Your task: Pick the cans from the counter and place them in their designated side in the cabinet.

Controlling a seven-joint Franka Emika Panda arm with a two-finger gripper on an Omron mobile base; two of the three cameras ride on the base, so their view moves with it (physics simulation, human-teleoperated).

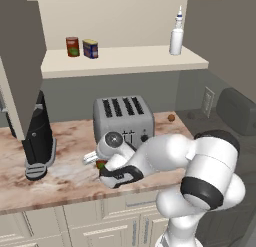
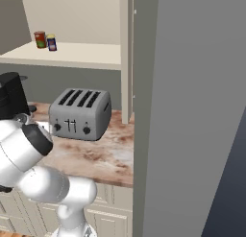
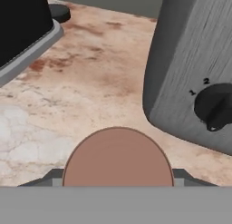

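My gripper hangs low over the counter, just in front of the toaster, shut on a red-brown can with a green patch. In the hand view that can's round brown top sits between my two dark fingertips. Whether the can rests on the stone or is lifted, I cannot tell. Two more cans stand side by side at the left of the cabinet shelf: a red-brown one and a blue one with a yellow top.
A grey four-slot toaster stands right behind the gripper. A black coffee machine is to its left. A white squeeze bottle stands at the shelf's right end. The grey-brown cabinet door hangs open at left.
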